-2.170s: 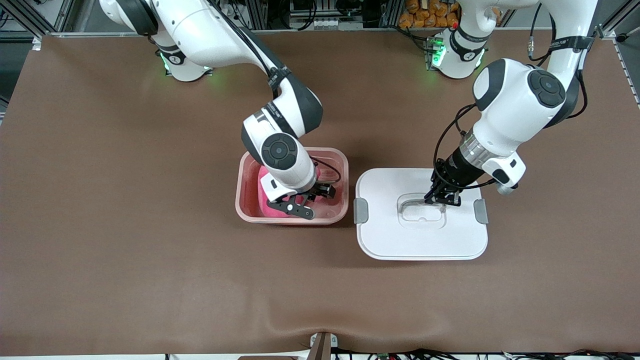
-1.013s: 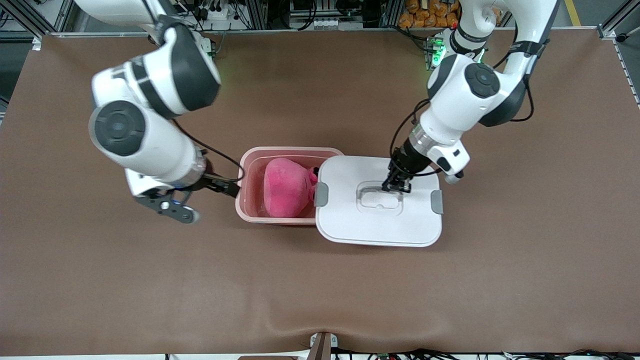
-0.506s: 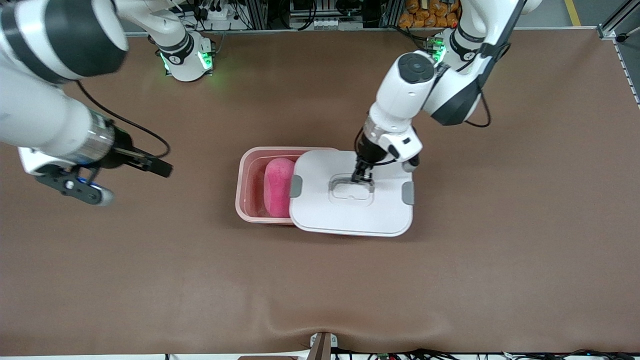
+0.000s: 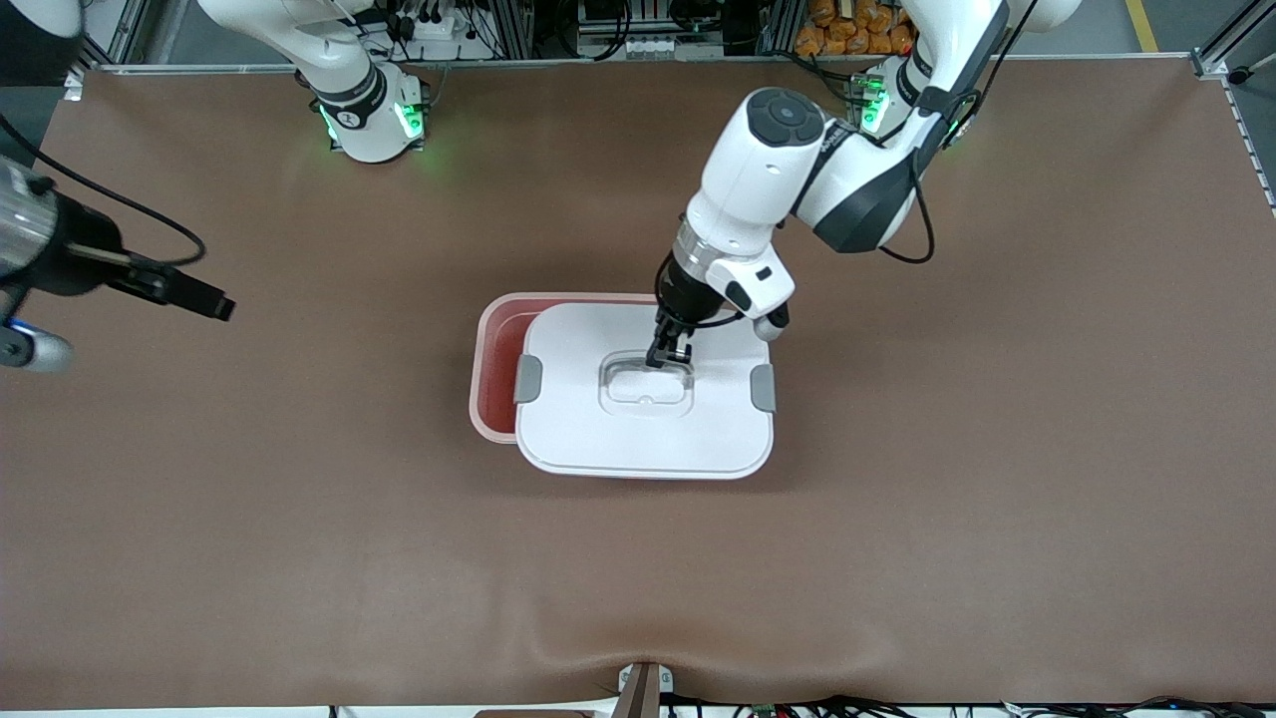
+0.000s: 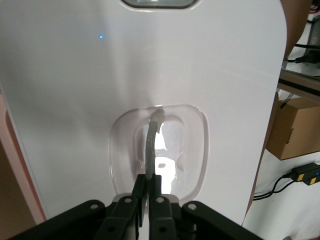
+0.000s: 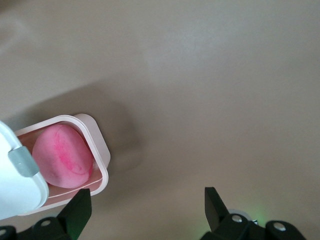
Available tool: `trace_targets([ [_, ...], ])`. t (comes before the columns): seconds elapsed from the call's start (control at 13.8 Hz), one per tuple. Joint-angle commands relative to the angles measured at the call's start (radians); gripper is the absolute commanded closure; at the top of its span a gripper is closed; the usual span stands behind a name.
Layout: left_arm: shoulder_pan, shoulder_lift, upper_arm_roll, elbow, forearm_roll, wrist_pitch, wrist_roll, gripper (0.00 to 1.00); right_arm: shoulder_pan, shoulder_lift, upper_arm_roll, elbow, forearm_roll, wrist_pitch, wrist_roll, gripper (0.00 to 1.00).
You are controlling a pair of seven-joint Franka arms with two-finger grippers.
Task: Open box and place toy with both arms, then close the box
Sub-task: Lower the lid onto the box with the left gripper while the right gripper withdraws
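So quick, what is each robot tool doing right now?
Left tool: closed, holding the white plastic lid by its recessed centre handle, over the pale pink translucent tub.
Right tool: open, empty, over the brown table.

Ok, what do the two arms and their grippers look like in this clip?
Both arms are white and jointed with black joint caps and green-lit bases, with black cables along them. The left gripper is black with slim fingers; the right gripper is black too.

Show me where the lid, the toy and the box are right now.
lid [image 4: 598, 439]: front view, bare white top nearer the camera.
toy [image 6: 62, 157]: right wrist view, middle of the pink plush.
box [image 4: 488, 344]: front view, uncovered pink rim.
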Motion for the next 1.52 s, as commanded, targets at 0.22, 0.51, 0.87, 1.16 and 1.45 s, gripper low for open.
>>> trace_targets([
  [0.22,-0.082,0.099,0.012,0.106,0.066,-0.051,-0.056,1.00,-0.114,-0.089,0.020,-0.048,-0.019,-0.061,-0.158,0.00],
  [0.51,-0.115,0.111,0.013,0.108,0.098,-0.050,-0.049,1.00,-0.188,-0.084,0.029,-0.048,-0.013,-0.095,-0.310,0.00],
  [0.87,-0.139,0.194,0.018,0.189,0.131,-0.045,-0.059,1.00,-0.200,-0.077,0.025,-0.035,-0.014,-0.097,-0.313,0.00],
  [1.16,-0.151,0.209,0.021,0.195,0.134,-0.045,-0.111,1.00,-0.177,-0.180,0.029,-0.181,-0.040,-0.002,-0.302,0.00],
  [1.45,-0.152,0.217,0.021,0.195,0.141,-0.045,-0.165,1.00,-0.168,-0.356,0.054,-0.442,-0.063,0.150,-0.302,0.00],
])
